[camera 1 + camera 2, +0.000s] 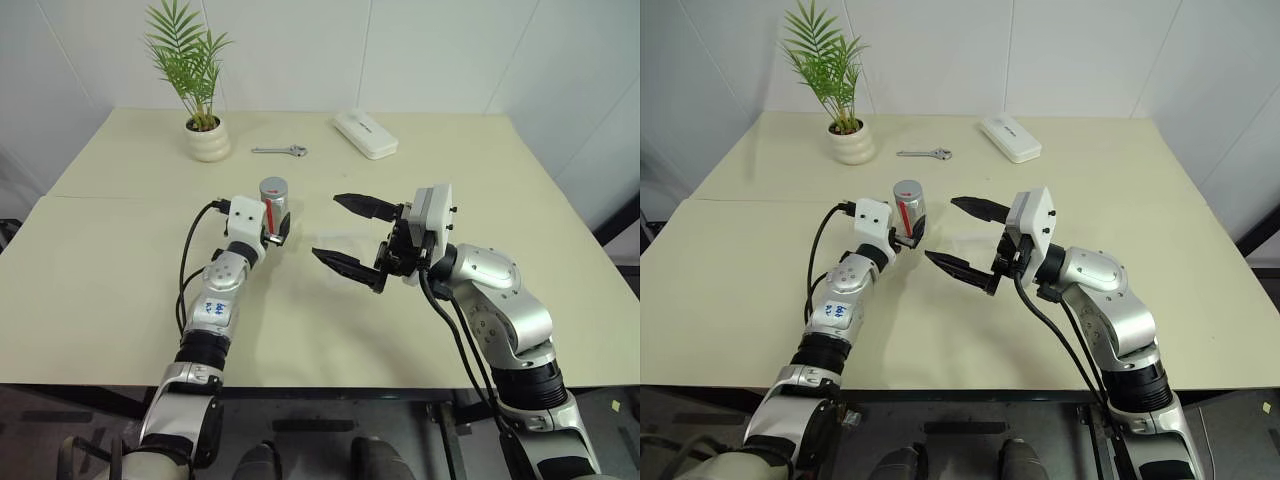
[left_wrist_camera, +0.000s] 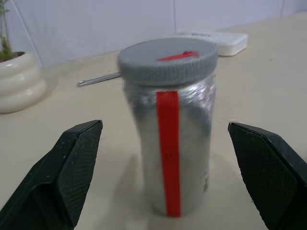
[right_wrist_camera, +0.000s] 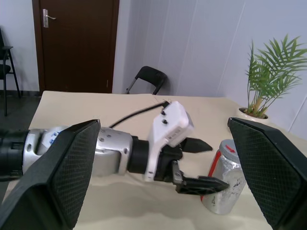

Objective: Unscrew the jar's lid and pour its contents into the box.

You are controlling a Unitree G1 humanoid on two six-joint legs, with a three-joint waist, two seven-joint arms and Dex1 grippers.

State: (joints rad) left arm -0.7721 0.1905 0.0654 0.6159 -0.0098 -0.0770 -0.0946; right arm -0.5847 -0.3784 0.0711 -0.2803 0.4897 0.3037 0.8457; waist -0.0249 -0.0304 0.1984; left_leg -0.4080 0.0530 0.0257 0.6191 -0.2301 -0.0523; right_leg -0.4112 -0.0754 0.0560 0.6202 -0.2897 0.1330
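Left gripper (image 1: 277,230) jaws spread around the jar (image 1: 273,199) — right gripper (image 1: 348,233) jaws wide too.

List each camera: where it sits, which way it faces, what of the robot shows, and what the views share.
Head stereo pair: looks forward and down on the table; both arms, left gripper, right gripper.
Left wrist: looks along its open fingers at the jar with its lid on.
Right wrist: looks sideways between its fingers at the left gripper and a door.
Shared: jar, potted plant.
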